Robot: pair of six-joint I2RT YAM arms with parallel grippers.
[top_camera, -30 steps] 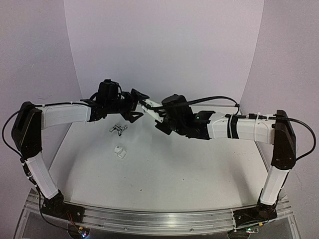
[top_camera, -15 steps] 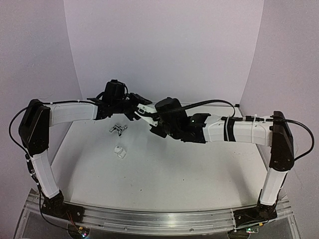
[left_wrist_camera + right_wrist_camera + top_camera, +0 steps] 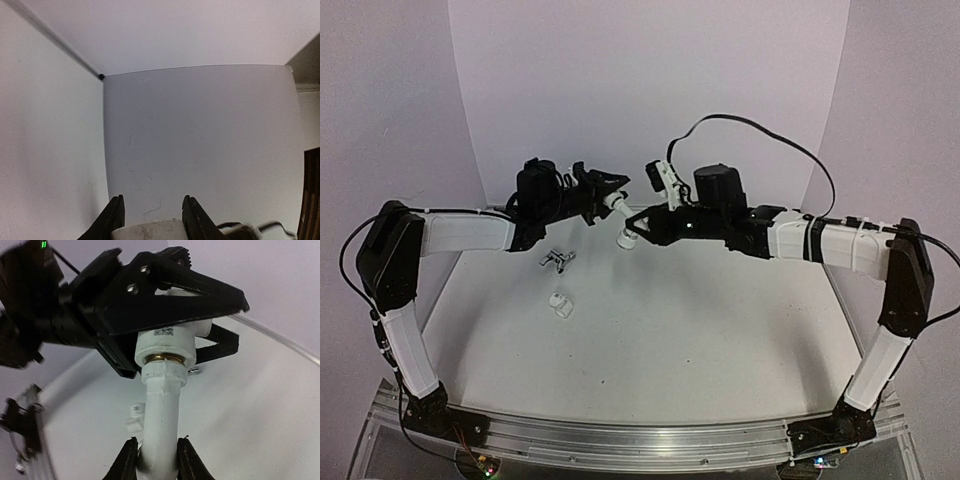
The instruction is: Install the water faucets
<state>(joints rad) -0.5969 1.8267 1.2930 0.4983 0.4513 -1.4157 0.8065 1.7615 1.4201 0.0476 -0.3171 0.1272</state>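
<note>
The water faucets show as several parts. A white pipe (image 3: 162, 410) stands between the fingers of my right gripper (image 3: 157, 440), which is shut on its lower end. The pipe's top enters a white collar fitting (image 3: 167, 337) with a brass ring. My left gripper (image 3: 153, 198) is shut across that collar fitting (image 3: 150, 230). From above, the left gripper (image 3: 610, 190) and right gripper (image 3: 632, 228) meet in the air over the table's far side. A silver metal pronged piece (image 3: 557, 259) and a small white fitting (image 3: 560, 305) lie on the table.
The white table (image 3: 720, 330) is walled by pale panels behind and at both sides. A black cable (image 3: 760, 125) loops above the right arm. Both loose parts lie left of centre, below the left forearm.
The left jaws have closed on the collar fitting. The right arm has swung up and back, so the joined parts sit higher. The loose parts on the table have not moved.
</note>
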